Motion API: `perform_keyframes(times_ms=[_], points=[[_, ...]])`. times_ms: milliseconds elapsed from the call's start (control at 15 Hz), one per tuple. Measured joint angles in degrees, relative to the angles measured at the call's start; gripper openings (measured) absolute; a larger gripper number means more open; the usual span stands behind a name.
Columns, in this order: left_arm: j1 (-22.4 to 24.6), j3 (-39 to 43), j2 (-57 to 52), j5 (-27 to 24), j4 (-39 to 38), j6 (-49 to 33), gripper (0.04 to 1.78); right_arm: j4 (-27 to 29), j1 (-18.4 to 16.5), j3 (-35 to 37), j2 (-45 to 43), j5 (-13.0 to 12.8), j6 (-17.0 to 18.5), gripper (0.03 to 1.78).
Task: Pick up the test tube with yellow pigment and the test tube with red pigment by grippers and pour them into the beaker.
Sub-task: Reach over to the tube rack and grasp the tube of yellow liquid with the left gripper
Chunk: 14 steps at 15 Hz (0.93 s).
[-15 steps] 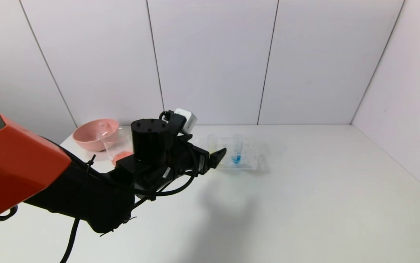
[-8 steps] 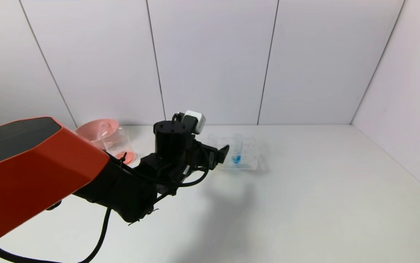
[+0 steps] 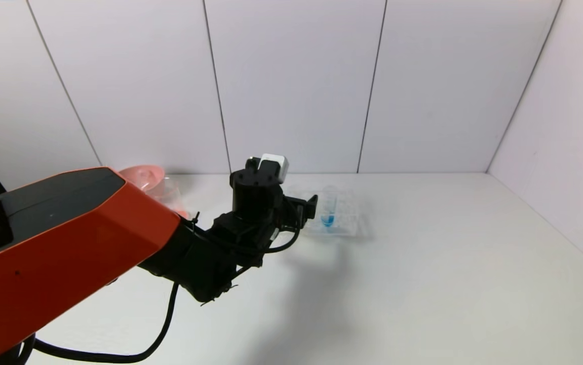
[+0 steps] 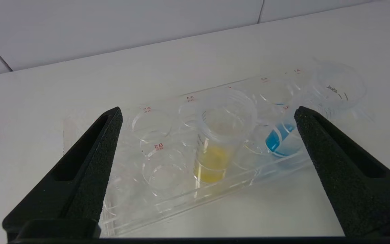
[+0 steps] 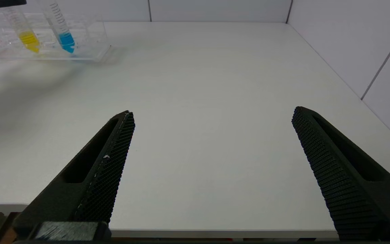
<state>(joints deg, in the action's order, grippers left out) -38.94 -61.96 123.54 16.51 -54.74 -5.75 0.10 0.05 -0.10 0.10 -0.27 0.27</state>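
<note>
The yellow test tube [image 4: 219, 135] stands upright in the clear tube rack [image 4: 167, 189], just ahead of my left gripper [image 4: 207, 110], whose fingers are wide open and empty on either side of it, not touching. In the head view the left gripper [image 3: 305, 208] is at the rack's [image 3: 344, 218] near-left end and hides the yellow tube. The yellow tube also shows in the right wrist view [image 5: 28, 39]. The beaker [image 3: 167, 192] stands behind my left arm, mostly hidden. The red test tube is out of view. My right gripper [image 5: 213, 113] is open and empty over the table's front edge.
A blue-liquid tube [image 3: 327, 210] stands in the rack, next to the yellow one [image 4: 281, 139]. A pink bowl [image 3: 142, 172] sits at the back left beside the beaker. Walls close the table at the back and right. Bare table lies right of the rack.
My left arm has reached forward and to the right, bringing its open gripper up to the rack. The arm now covers more of the bowl and beaker.
</note>
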Motion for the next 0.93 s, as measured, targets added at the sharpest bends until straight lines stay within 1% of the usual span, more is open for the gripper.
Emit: perform_keyframes(times_ms=[600, 933], points=[[0.0, -2.63, 4.24, 2.32, -2.49, -0.39, 1.77, 0.0, 0.0, 0.0, 0.0, 0.02, 0.0, 1.7], [0.1, -4.16, 6.12, 2.69, -3.36, -0.3, 1.77, 0.0, 0.0, 0.0, 0.0, 0.0, 0.0, 1.7]])
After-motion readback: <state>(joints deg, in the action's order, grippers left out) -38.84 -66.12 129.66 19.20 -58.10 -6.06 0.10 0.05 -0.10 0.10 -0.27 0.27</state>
